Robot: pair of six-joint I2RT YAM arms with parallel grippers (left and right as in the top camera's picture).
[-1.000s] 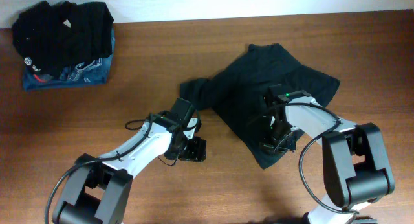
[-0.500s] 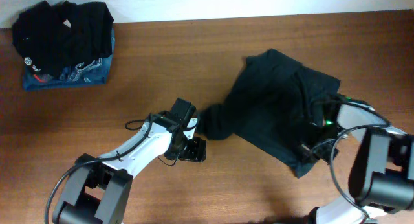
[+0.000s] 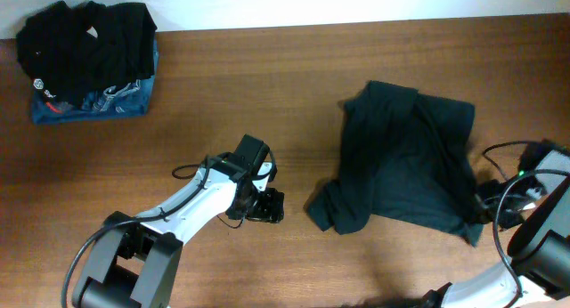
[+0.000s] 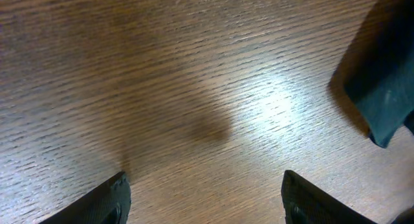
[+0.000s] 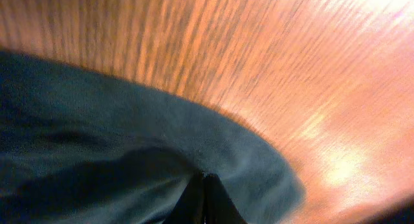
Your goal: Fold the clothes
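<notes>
R end effector [image 3: 485, 214] pressed together, pinching a corner of the black clothes [image 3: 405, 157]. Rest of the garment lies rumpled on the tabletop [image 3: 267, 94], spreading from that end effector toward the L arm. L end effector [image 3: 264, 206] spread, holding nothing, low over bare wood w/ the clothes' bunched edge near it, not touching; well beyond it, black ribbed garment [image 3: 85, 36] stacked on blue garment [image 3: 107, 101].
</notes>
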